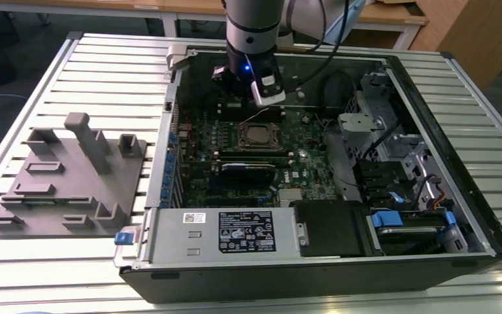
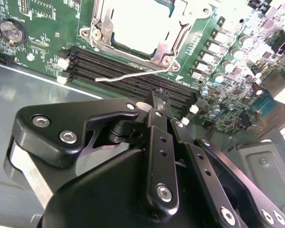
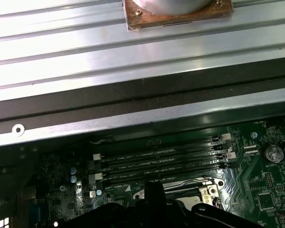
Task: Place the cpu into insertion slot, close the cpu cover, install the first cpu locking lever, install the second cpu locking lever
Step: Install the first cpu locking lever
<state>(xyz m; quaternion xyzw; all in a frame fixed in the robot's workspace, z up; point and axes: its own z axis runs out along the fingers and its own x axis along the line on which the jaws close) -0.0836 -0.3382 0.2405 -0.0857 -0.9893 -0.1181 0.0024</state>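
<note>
An open computer case lies on a silver table made of long strips, with wooden desks behind it. The gripper, jaws together, hangs over the green board, close to a thin wire lever that sticks out. The cpu lies on that board under the cpu cover.

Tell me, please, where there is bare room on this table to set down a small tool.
Bare table slats lie beyond the grey tray, and a strip runs on its near side, both at the exterior view's left. Inside the computer case it is crowded: the gripper hangs over the green board, with cables beside it.
</note>
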